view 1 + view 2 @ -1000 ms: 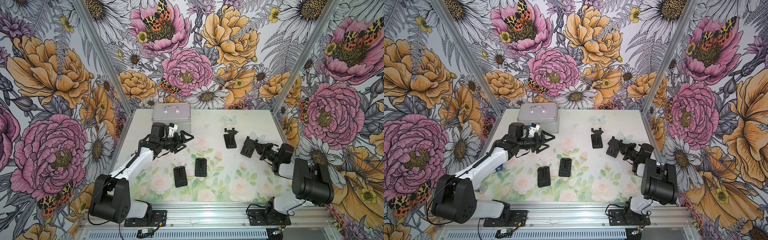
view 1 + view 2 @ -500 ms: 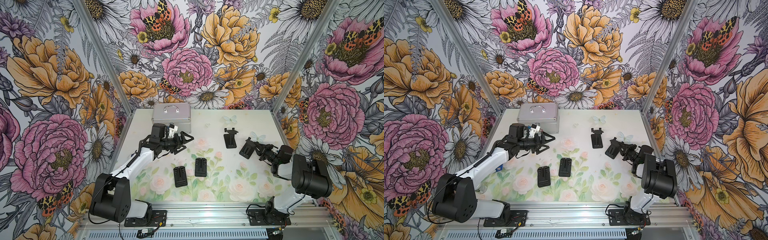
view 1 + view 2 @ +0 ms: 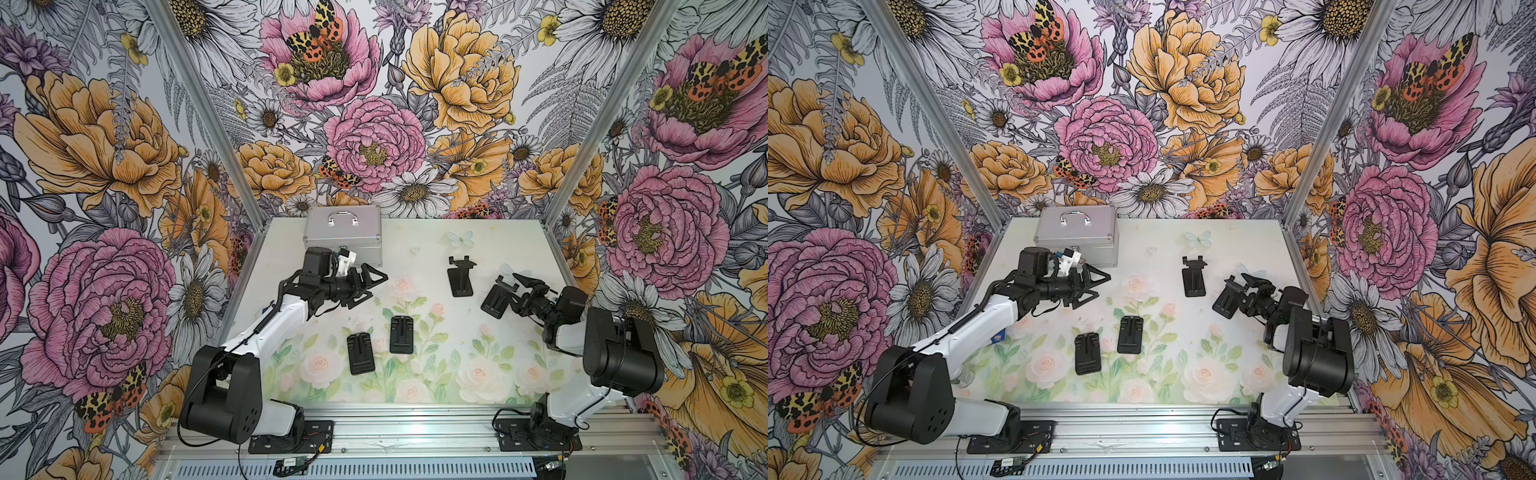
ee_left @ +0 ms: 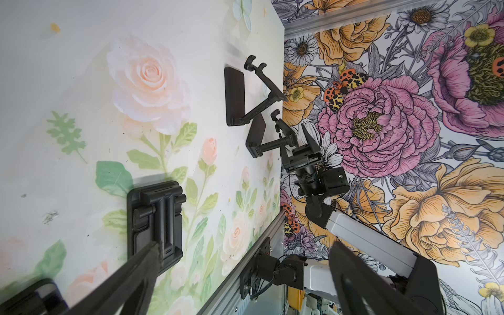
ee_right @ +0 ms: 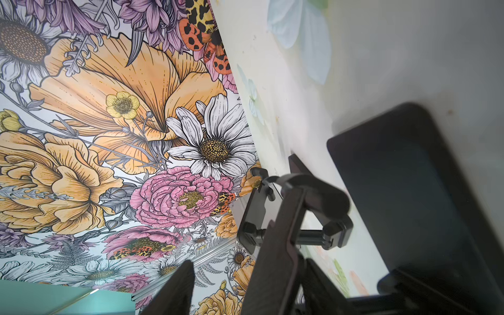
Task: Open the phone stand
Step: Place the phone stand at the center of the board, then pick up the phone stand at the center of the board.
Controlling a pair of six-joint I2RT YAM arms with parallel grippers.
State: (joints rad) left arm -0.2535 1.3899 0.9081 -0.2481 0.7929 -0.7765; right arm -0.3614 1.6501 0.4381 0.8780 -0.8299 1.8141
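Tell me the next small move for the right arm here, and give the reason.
Probably draw the right tool straight back, clear of the unfolded stand. Its jaws stand apart with nothing gripped between them, and that stand's arm and cradle are already swung up from its base, so this one looks done. A folded stand and a second folded stand lie flat nearer the front.
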